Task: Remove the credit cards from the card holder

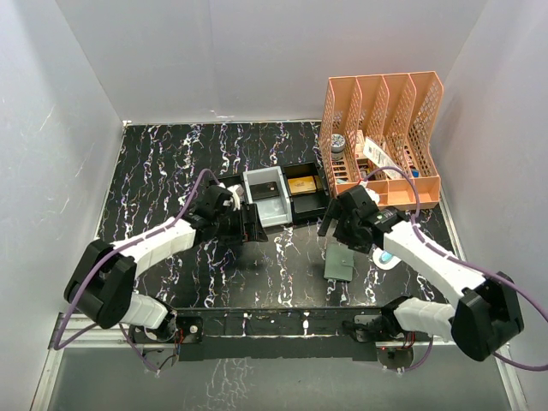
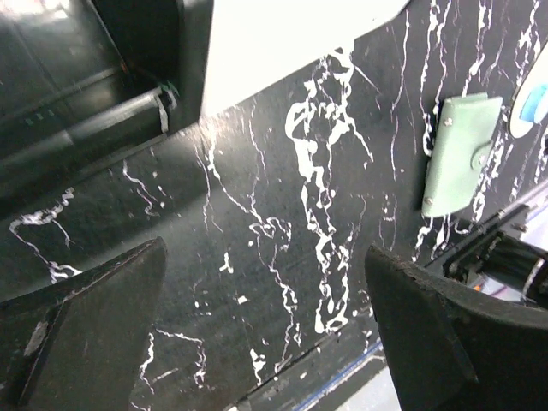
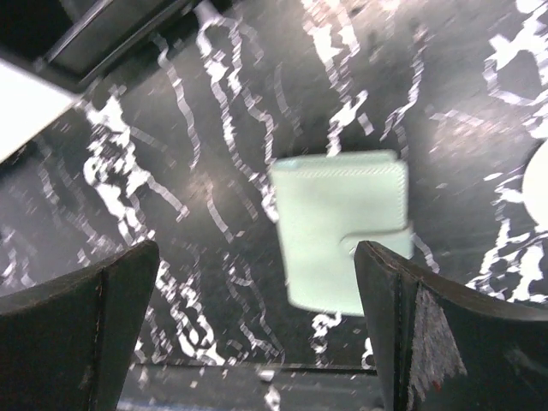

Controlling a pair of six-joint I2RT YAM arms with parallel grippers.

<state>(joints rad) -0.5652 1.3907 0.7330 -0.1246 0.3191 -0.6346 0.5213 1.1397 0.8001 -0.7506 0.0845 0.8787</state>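
The card holder [image 1: 340, 265] is a sage-green wallet lying folded shut on the black marbled table, right of centre near the front. It also shows in the left wrist view [image 2: 461, 154] and, blurred, in the right wrist view [image 3: 342, 227]. No credit cards show in the wallet; any inside are hidden. My right gripper [image 1: 336, 227] hovers open just behind and above the wallet, its jaws wide apart and empty [image 3: 257, 317]. My left gripper [image 1: 251, 224] is open and empty [image 2: 265, 317] over bare table, well left of the wallet.
A light grey tray [image 1: 264, 195] and a black tray [image 1: 306, 201] stand side by side behind the grippers. An orange file organizer [image 1: 381, 137] stands at the back right. A small white and blue object [image 1: 387, 255] lies beside the right arm.
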